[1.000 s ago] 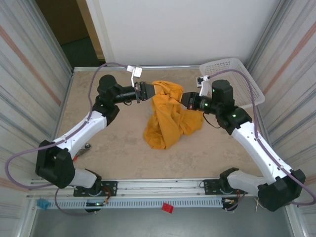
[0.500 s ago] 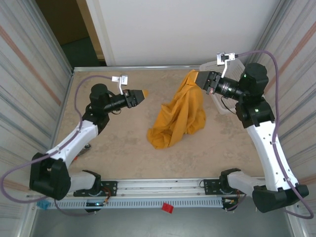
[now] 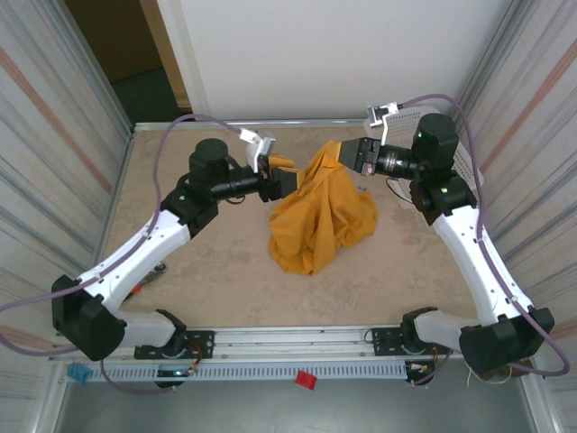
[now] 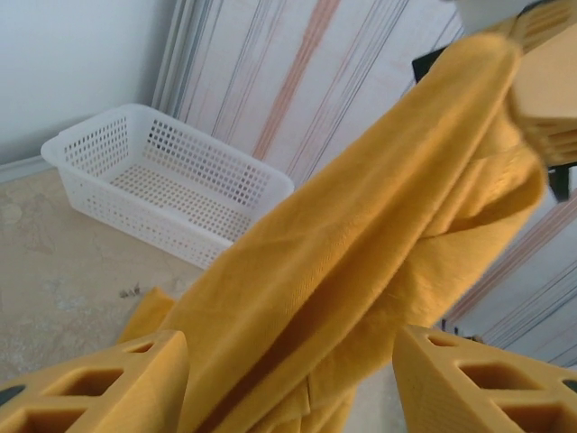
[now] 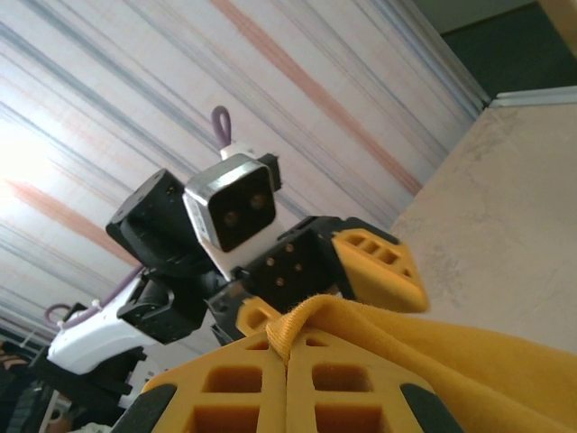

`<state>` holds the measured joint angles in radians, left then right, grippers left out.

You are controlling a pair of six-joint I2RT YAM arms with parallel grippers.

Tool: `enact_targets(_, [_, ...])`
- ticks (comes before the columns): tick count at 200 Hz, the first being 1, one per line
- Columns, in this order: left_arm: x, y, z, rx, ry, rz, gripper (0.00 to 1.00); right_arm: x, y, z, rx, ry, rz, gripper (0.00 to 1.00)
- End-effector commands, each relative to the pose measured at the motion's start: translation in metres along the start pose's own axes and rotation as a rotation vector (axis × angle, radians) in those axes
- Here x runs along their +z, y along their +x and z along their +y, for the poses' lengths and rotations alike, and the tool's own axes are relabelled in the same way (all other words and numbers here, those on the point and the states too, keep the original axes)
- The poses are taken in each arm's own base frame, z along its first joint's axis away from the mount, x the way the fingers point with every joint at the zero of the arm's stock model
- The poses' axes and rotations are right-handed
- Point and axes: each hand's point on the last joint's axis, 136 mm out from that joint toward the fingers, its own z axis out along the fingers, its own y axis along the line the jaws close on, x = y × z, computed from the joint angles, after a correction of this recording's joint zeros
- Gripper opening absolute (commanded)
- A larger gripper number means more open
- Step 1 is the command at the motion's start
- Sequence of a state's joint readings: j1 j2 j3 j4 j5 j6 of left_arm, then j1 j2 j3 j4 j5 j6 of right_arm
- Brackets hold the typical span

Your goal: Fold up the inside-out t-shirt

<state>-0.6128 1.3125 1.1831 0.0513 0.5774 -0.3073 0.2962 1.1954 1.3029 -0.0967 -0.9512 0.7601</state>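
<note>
Fingers of my right pincer [image 5: 287, 361] are pressed together on a hemmed edge of the t-shirt [image 5: 433, 361] — a fold of cloth pokes out just above the closed tips. From above, that pincer [image 3: 347, 155] holds the t-shirt [image 3: 320, 216] up by its top over the far middle of the table [image 3: 207, 262]. The rest hangs down in a crumpled cone, its lower folds lying on the tabletop.

My left pincer [image 3: 287, 177] sits at the upper left side of the cloth, pointing toward the right one. Its own camera shows the left pincer [image 4: 288, 379] spread — two fingers well apart with a hanging band of t-shirt [image 4: 361, 244] between them. I cannot tell whether either finger touches it.

Beyond the cloth, a white basket [image 4: 171, 185] stands on the table against the striped wall.
</note>
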Motion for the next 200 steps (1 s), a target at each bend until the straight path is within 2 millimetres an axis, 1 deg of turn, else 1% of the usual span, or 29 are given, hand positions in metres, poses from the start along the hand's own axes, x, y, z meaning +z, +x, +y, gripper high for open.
enact_targets(1, [0.004, -0.006, -0.001, 0.077, -0.022, 0.004, 0.62, 0.006, 0.001, 0.012, -0.017, -0.049, 0.019, 0.00])
enact_targets(20, [0.007, -0.005, 0.004, 0.081, -0.034, 0.008, 0.62, 0.011, 0.004, 0.015, -0.017, -0.060, 0.034, 0.00])
enact_targets(58, [0.017, 0.002, 0.007, 0.093, -0.033, 0.041, 0.62, 0.016, 0.008, 0.019, -0.020, -0.076, 0.050, 0.00])
enact_targets(69, [0.021, 0.005, 0.007, 0.098, -0.027, 0.053, 0.60, 0.017, 0.009, 0.020, -0.022, -0.081, 0.053, 0.00])
enact_targets(75, [0.024, 0.008, 0.007, 0.100, -0.019, 0.063, 0.55, 0.017, 0.010, 0.020, -0.025, -0.083, 0.055, 0.00])
enact_targets(86, [0.028, 0.011, 0.008, 0.098, -0.007, 0.076, 0.39, 0.015, 0.010, 0.017, -0.027, -0.074, 0.054, 0.00])
enact_targets(91, [0.029, 0.012, 0.009, 0.097, -0.007, 0.080, 0.28, 0.014, 0.010, 0.014, -0.025, -0.070, 0.053, 0.00])
enact_targets(97, [0.030, 0.013, 0.010, 0.100, -0.008, 0.086, 0.13, 0.012, 0.010, 0.010, -0.021, -0.062, 0.054, 0.00])
enact_targets(103, [0.029, 0.012, 0.012, 0.102, -0.015, 0.088, 0.01, 0.009, 0.011, 0.003, -0.014, -0.046, 0.052, 0.00])
enact_targets(104, [0.028, 0.013, 0.012, 0.102, -0.014, 0.089, 0.00, 0.009, 0.011, 0.001, -0.014, -0.043, 0.051, 0.00])
enact_targets(117, [0.020, 0.006, 0.013, 0.081, -0.001, 0.077, 0.00, 0.001, 0.012, -0.023, 0.018, 0.008, 0.039, 0.00])
enact_targets(131, [0.006, -0.005, 0.010, 0.037, 0.041, 0.040, 0.00, -0.005, 0.014, -0.058, 0.067, 0.076, 0.024, 0.00])
enact_targets(142, [-0.005, -0.016, 0.002, -0.005, 0.119, 0.006, 0.00, -0.005, 0.018, -0.087, 0.109, 0.137, 0.023, 0.00])
enact_targets(153, [-0.016, -0.027, -0.009, -0.049, 0.219, -0.020, 0.00, 0.000, 0.021, -0.114, 0.140, 0.200, 0.032, 0.00])
enact_targets(161, [-0.022, -0.034, -0.016, -0.071, 0.280, -0.038, 0.00, 0.004, 0.024, -0.129, 0.156, 0.234, 0.047, 0.00])
enact_targets(162, [-0.023, -0.035, -0.018, -0.076, 0.288, -0.041, 0.00, 0.005, 0.025, -0.133, 0.161, 0.242, 0.050, 0.00])
enact_targets(164, [-0.024, -0.037, -0.020, -0.082, 0.304, -0.046, 0.00, 0.006, 0.025, -0.137, 0.165, 0.251, 0.051, 0.04])
enact_targets(170, [-0.028, -0.042, -0.027, -0.094, 0.353, -0.058, 0.00, 0.009, 0.027, -0.147, 0.181, 0.278, 0.059, 0.21])
enact_targets(171, [-0.028, -0.042, -0.028, -0.097, 0.360, -0.059, 0.00, 0.009, 0.027, -0.147, 0.181, 0.278, 0.059, 0.21])
enact_targets(176, [-0.030, -0.045, -0.031, -0.111, 0.389, -0.062, 0.00, 0.011, 0.028, -0.154, 0.190, 0.291, 0.065, 0.35])
enact_targets(181, [-0.030, -0.047, -0.033, -0.125, 0.408, -0.064, 0.00, 0.014, 0.029, -0.157, 0.197, 0.294, 0.072, 0.44])
enact_targets(188, [-0.031, -0.049, -0.036, -0.134, 0.430, -0.069, 0.00, 0.015, 0.030, -0.157, 0.199, 0.292, 0.077, 0.50])
enact_targets(200, [-0.031, -0.052, -0.038, -0.151, 0.453, -0.078, 0.00, 0.011, 0.030, -0.150, 0.185, 0.305, 0.064, 0.55])
